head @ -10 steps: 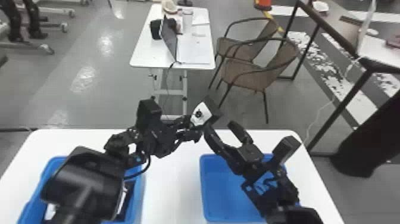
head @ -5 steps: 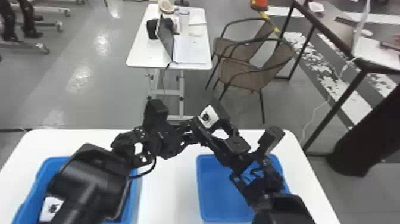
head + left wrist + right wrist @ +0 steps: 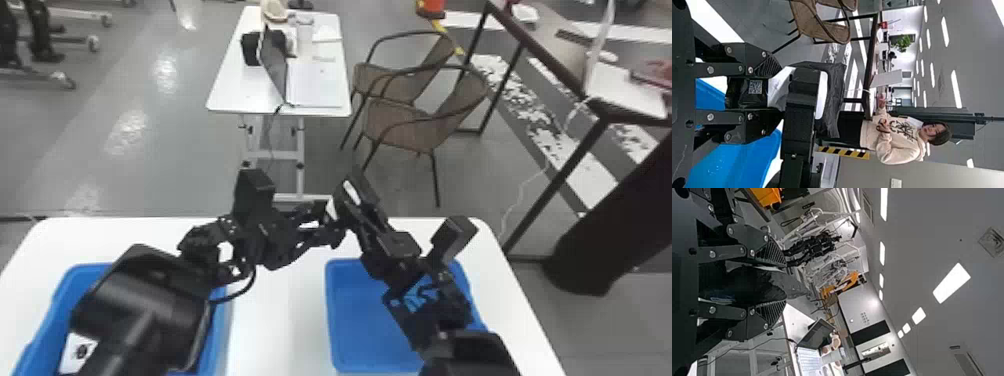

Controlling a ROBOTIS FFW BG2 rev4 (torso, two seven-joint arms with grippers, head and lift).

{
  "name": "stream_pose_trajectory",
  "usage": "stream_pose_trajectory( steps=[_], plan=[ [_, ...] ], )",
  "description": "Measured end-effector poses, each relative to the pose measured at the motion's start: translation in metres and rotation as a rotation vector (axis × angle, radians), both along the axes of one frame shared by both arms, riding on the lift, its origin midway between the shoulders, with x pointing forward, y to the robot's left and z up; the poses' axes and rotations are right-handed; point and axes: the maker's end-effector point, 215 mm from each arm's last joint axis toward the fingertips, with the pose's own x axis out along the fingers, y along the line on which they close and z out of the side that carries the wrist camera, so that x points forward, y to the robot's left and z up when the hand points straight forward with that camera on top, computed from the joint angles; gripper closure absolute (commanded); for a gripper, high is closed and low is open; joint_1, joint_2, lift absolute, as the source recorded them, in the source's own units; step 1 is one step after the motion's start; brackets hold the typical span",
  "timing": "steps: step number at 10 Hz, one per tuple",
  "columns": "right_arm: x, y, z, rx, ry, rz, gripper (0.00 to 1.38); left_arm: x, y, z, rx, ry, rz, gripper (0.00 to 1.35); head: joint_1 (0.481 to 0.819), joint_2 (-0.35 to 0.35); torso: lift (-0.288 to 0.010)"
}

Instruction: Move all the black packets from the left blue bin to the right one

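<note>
Black left gripper [image 3: 327, 225] and black right gripper [image 3: 352, 200] meet in our head view, above the white rectangular table [image 3: 277, 300]. Left wrist view: we've got our left jaws closed on a crinkled black plastic packet [image 3: 833, 100] with white on it. Right wrist view: our right jaws grip black plastic too, bunched between both ridged fingers [image 3: 772, 252]!

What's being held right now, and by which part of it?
A black packet: the left gripper has it by one end, and the right gripper clasps it around the middle.
</note>
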Motion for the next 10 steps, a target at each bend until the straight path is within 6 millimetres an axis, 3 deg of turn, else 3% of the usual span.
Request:
stream_pose_trajectory(
  steps=[1,4,5,7,10],
  plan=[
    [-0.001,-0.004,-0.001,0.003,-0.002,-0.019,1.28,0.000,0.002,-0.001,-0.006,0.004,0.005,0.72,0.695,-0.141,0.000],
    [-0.002,-0.009,0.001,0.004,-0.016,-0.037,1.28,0.000,0.009,-0.005,-0.016,0.022,0.025,0.37,0.695,-0.141,0.000],
    [-0.003,-0.013,-0.002,0.002,-0.010,-0.050,1.28,0.001,0.018,-0.007,-0.026,0.034,0.046,0.33,0.695,-0.135,0.000],
    [-0.009,-0.035,-0.020,-0.011,0.028,-0.109,1.28,0.004,0.054,-0.010,-0.039,0.054,0.125,0.33,0.695,-0.124,0.000],
    [-0.039,-0.088,-0.072,-0.027,0.162,-0.225,1.28,0.000,0.144,-0.001,-0.034,0.028,0.331,0.33,0.695,-0.088,0.000]
  ],
)
